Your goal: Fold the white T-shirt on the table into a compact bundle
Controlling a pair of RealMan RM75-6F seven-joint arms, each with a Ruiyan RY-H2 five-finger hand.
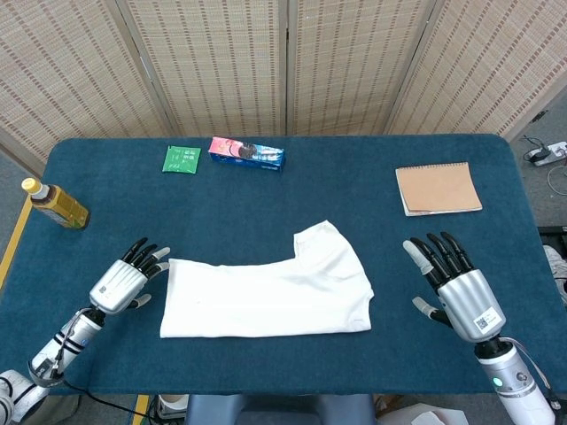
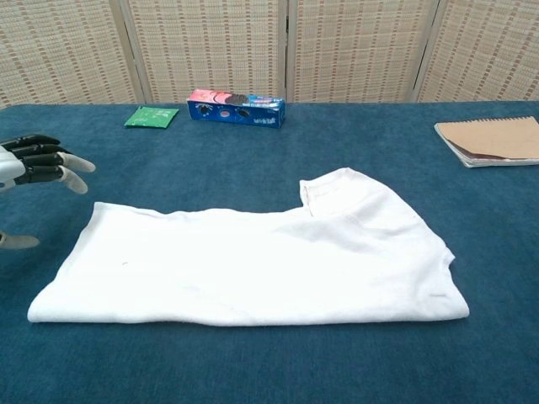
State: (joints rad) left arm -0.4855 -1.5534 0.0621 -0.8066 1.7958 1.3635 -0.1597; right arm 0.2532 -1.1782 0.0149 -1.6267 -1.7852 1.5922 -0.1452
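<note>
Left hand [image 1: 124,282] open, fingers spread, holds nothing, just beside shirt's left edge; right hand [image 1: 459,288] open too, holds nothing, apart from shirt; shirt [image 1: 270,287] flat, folded long, middle of table [image 1: 354,199]; notebook [image 1: 438,188] far right.

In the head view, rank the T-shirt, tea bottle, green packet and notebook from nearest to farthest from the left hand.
From the left hand, head view:
1. White T-shirt: just beside its fingers, toward the table's middle.
2. Tea bottle: standing near the left edge, farther back.
3. Green packet: near the back edge.
4. Notebook: far across, on the right side.
</note>
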